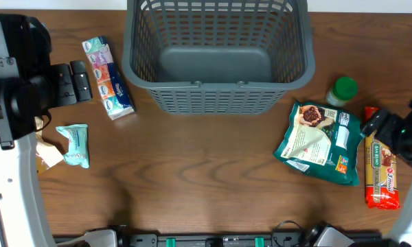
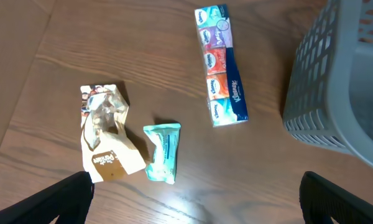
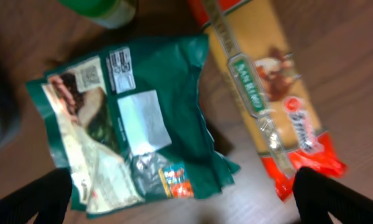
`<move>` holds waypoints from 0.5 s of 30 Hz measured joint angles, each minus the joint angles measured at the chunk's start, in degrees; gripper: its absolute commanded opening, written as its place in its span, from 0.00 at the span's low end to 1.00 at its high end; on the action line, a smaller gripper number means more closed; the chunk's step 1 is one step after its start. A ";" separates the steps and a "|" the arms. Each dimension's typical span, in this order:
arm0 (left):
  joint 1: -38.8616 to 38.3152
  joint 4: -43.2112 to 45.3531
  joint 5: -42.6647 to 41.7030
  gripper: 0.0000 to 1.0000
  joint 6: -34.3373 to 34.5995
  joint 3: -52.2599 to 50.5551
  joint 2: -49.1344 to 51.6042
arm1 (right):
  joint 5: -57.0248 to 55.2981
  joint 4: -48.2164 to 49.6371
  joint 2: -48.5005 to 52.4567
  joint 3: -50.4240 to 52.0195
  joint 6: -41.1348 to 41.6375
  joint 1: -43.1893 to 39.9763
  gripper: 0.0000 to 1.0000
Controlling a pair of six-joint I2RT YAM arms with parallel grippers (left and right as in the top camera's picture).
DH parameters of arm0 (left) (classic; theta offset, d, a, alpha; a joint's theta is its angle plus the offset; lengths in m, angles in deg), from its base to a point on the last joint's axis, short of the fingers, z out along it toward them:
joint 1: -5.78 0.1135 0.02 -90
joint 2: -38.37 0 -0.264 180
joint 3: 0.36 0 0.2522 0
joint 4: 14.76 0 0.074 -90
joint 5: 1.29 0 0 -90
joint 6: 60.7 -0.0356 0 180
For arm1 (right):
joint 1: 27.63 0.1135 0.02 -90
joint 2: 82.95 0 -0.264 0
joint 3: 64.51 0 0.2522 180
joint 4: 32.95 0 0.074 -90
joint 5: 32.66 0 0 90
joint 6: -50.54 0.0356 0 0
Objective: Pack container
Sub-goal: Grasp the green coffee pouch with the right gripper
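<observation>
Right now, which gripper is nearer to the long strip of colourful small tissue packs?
Left. The left gripper sits just left of the tissue strip; the right gripper is far across the table, by the green foil bag.

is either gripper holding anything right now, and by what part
Nothing is held. The left gripper is open above the table; the right gripper is open above the green bag.

Grey container (image 1: 216,96) (lattice sides), green pouch (image 1: 321,140)
</observation>
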 measured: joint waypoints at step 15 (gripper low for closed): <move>0.00 0.46 0.00 0.99 0.00 -0.15 0.00 | 10.54 29.51 2.95 26.73 -1.31 -0.31 0.99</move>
